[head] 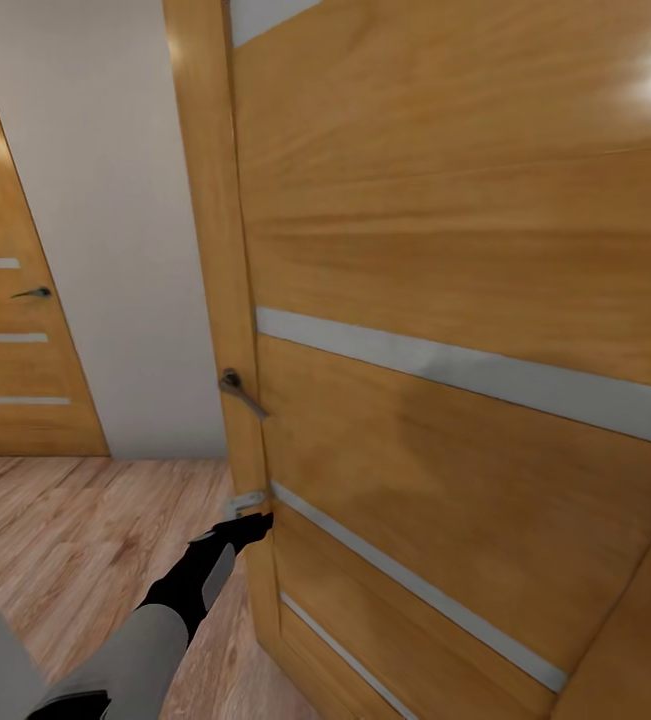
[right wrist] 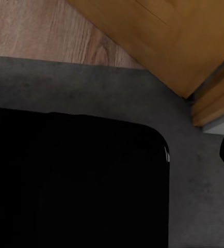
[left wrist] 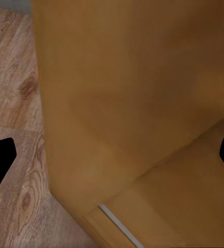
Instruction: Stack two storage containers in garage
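Left hand [head: 255,524], fingers spread and empty, presses the wooden door's [head: 465,300] edge below its handle [head: 237,388]; containers apparently elsewhere, it may slip off, letting the door swing back.

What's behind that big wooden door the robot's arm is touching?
You can't tell. The near door covers whatever lies behind it. Beside it are a white wall, wood floor and another door. The left gripper reaches its edge.

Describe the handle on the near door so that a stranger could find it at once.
Start from the big wooden door with grey stripes. At its left edge is a grey metal lever handle. The far door's handle is dark.
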Robot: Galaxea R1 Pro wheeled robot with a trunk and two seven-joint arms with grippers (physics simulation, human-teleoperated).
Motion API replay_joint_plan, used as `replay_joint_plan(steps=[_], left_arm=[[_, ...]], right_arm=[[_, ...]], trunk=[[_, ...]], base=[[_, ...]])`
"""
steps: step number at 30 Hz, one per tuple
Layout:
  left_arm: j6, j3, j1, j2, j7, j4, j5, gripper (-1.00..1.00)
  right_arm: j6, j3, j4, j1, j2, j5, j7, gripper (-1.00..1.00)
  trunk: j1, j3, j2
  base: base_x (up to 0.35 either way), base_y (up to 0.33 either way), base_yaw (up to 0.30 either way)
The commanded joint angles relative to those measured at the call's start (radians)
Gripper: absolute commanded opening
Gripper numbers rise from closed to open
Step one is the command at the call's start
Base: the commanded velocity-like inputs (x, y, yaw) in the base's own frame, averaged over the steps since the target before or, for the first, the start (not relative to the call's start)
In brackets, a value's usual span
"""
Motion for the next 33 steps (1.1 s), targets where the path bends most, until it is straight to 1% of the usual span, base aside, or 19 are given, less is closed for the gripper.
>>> replay_joint_plan(steps=[1,6,11,21,25,33], left_arm=[[0.006,-0.001,0.000,-0.002,-0.002,-0.002,0.019,1.00],[0.006,0.000,0.000,-0.002,-0.002,-0.002,0.019,1.00],[0.006,0.000,0.000,-0.003,-0.002,-0.002,0.019,1.00],[0.006,0.000,0.000,-0.003,-0.003,-0.001,0.019,1.00],[0.006,0.000,0.000,-0.003,-0.003,-0.002,0.019,1.00],[0.006,0.000,0.000,-0.003,-0.003,-0.002,0.019,1.00]], right_arm=[[-0.003,-0.001,0.001,-0.001,0.000,0.002,0.001,1.00],[-0.002,0.000,0.001,-0.001,0.000,0.002,0.002,1.00],[0.022,0.000,0.001,-0.001,0.000,0.003,0.002,1.00],[0.025,0.000,0.001,-0.001,0.000,0.003,0.002,1.00],[0.025,0.000,0.001,-0.001,0.000,0.003,0.002,1.00],[0.028,0.001,0.000,-0.001,0.000,0.003,0.001,1.00]], trunk=[[0.000,-0.001,0.000],[0.000,-0.001,0.000],[0.000,-0.001,0.000],[0.000,-0.001,0.000],[0.000,-0.001,0.000],[0.000,-0.001,0.000]], base=[[0.000,0.000,-0.222],[0.000,0.000,-0.254],[0.000,0.000,-0.276],[0.000,0.000,-0.276],[0.000,0.000,-0.094],[0.000,0.000,-0.013]])
